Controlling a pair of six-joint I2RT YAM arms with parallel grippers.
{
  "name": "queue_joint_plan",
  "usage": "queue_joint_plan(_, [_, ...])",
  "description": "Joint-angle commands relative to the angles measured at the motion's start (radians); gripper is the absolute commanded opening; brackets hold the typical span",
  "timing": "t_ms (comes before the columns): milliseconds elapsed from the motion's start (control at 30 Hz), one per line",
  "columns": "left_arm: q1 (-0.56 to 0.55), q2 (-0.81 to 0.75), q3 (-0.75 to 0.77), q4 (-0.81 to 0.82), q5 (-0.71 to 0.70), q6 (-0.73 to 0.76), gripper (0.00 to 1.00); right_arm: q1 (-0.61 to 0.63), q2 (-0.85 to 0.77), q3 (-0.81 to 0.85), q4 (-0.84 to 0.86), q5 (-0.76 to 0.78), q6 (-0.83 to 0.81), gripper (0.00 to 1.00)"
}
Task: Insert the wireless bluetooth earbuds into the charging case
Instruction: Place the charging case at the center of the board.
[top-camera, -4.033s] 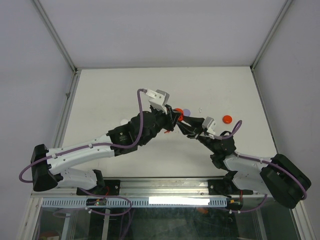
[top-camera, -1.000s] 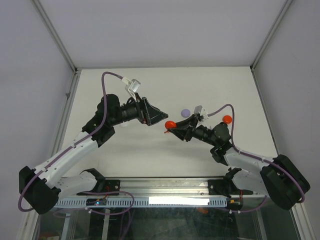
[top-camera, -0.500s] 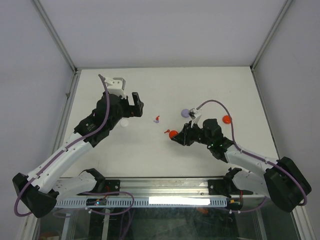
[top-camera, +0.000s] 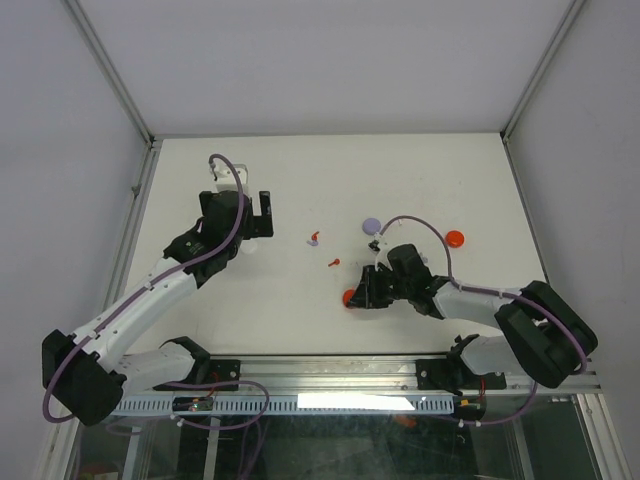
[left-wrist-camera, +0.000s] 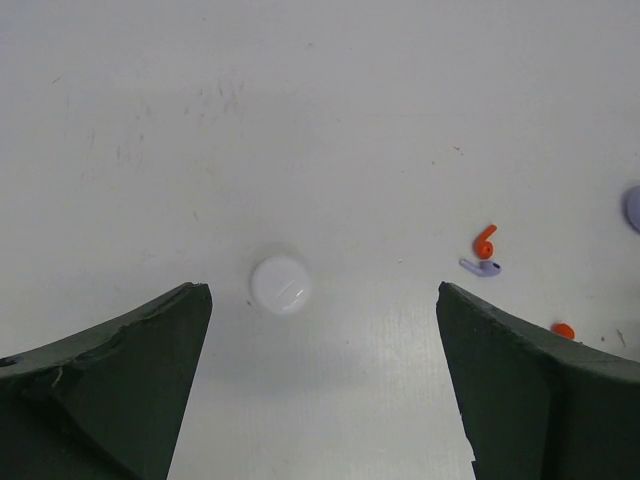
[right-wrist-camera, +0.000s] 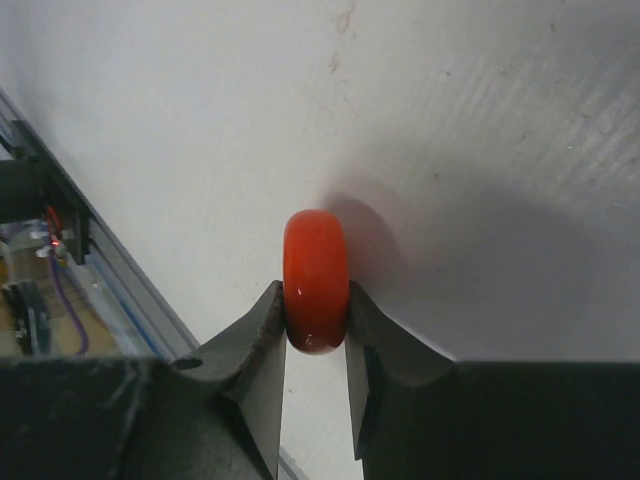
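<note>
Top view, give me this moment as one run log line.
left fingers: open, over white puck | right fingers: shut on red puck | red earbud, purple earbud: loose on table

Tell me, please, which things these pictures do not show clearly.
- Purple puck: left wrist view, cut by the right edge.
- Red puck: right wrist view, edge-on; the right gripper covers its lower part.
- White puck: top view, partly under the left gripper.
- Earbuds: top view, too small for detail.

Overhead view looks down; only the right wrist view hugs the table.
</note>
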Motion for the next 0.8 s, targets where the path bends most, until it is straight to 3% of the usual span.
queue_joint_plan(0, [0.026,0.007,0.004,0.003,-0.009,-0.021,0.99,0.008,0.047,0.046,0.001,-0.007,0.035,0.15])
queue_joint_plan(333, [0.110,0.060,0.026,-0.040,0.043,-0.068,0.99,0.008,-0.035,0.058,-0.164,0.175,0.028,0.46])
queue_joint_plan(567, [0.139,0.060,0.022,-0.043,0.068,-0.075,0.99,0.009,-0.093,0.111,-0.303,0.240,-0.014,0.62])
queue_joint_plan(767, [0.157,0.094,0.036,-0.070,0.111,-0.115,0.99,0.008,-0.211,0.167,-0.399,0.324,-0.074,0.70])
